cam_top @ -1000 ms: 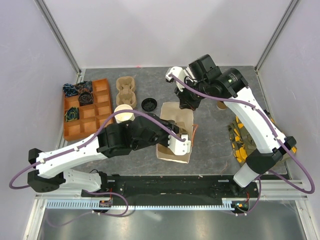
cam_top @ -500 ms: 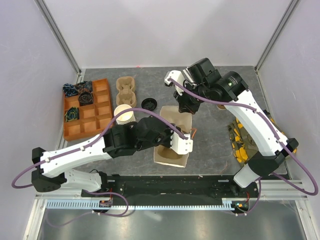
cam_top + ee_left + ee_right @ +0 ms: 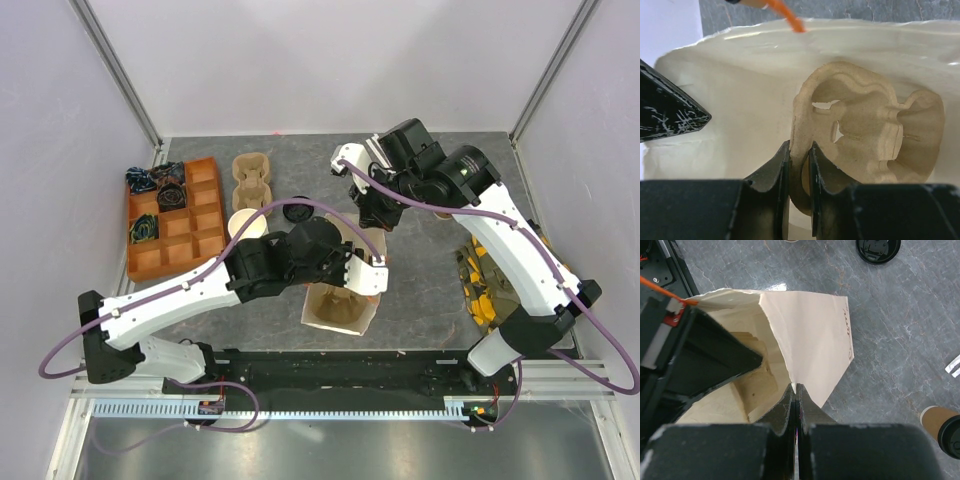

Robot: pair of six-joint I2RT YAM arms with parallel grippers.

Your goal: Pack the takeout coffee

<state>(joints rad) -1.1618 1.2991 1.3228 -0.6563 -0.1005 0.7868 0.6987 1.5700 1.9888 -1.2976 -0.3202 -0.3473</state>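
Overhead, the paper bag (image 3: 338,308) is seen open on the table (image 3: 430,290), with the left arm (image 3: 260,270) reached into its mouth and the right arm (image 3: 470,190) bent over its far rim. The takeout coffee cannot be made out in this view and is probably hidden by the right arm. Compared with a second ago, the bag's near end has been drawn toward the arm bases, and the left arm has been swung further over it.

From the left wrist, the left fingers (image 3: 781,180) are seen inside the bag. The near edge of a moulded pulp carrier (image 3: 870,130) is pinched between them, and the rest extends beyond their tips.

From the right wrist, the right fingers (image 3: 786,412) are seen pressed together on the bag's rim. The takeout coffee (image 3: 945,427) stands on the table off to their right, untouched. A loose black lid (image 3: 878,247) lies well beyond the tips.

The cup is judged light, thin-walled and easily crushed, and its lid is liable to pop off. It is best taken around the body below the lid and kept upright.
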